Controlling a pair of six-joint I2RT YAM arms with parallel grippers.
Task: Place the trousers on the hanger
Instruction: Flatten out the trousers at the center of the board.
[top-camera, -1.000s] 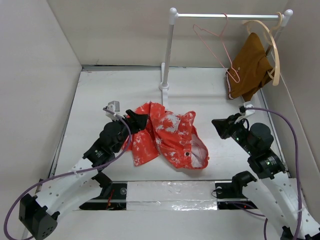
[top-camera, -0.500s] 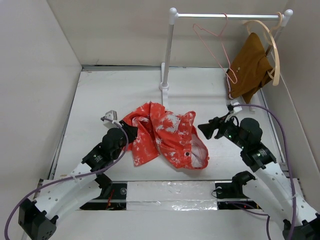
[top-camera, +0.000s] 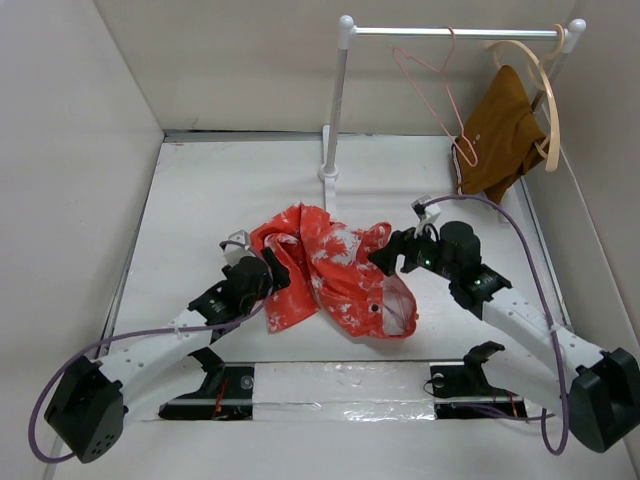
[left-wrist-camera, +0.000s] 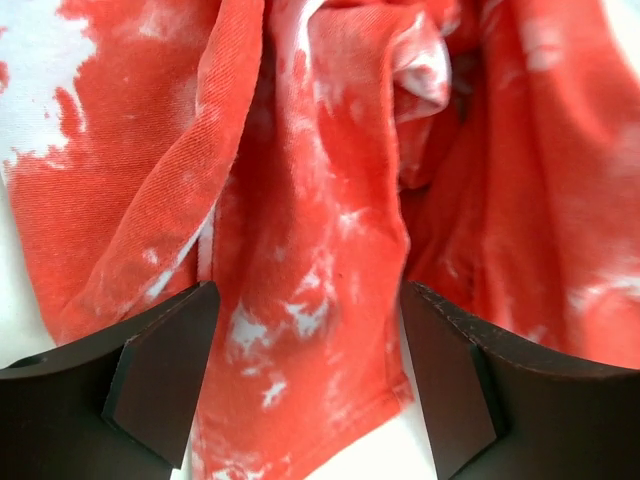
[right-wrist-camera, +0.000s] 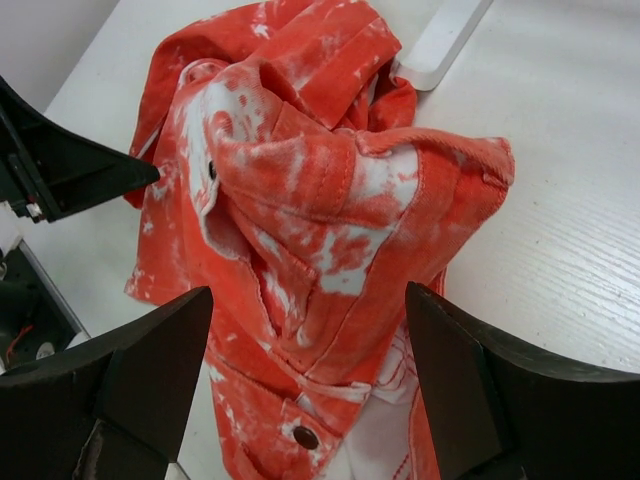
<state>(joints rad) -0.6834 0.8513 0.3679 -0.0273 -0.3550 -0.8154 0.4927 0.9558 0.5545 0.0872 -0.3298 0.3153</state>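
My left hand (left-wrist-camera: 307, 295) stands wide open, fingers either side of a fold at the 9 o'clock edge of the trousers (top-camera: 335, 275), gripping nothing. My right hand (right-wrist-camera: 310, 292) gapes empty over their 3 o'clock edge. They lie crumpled mid-worktop (top-camera: 220, 190); the hanger (top-camera: 440, 95) hangs on the rail (top-camera: 450, 32) at 1 o'clock.

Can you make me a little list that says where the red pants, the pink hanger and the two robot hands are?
trousers: crumpled in a heap on the table, not on any hanger
hanger: hooked on the rail, nothing on it
left gripper: open, at the heap's left side
right gripper: open, at the heap's right side
brown garment: hangs on the wooden hanger
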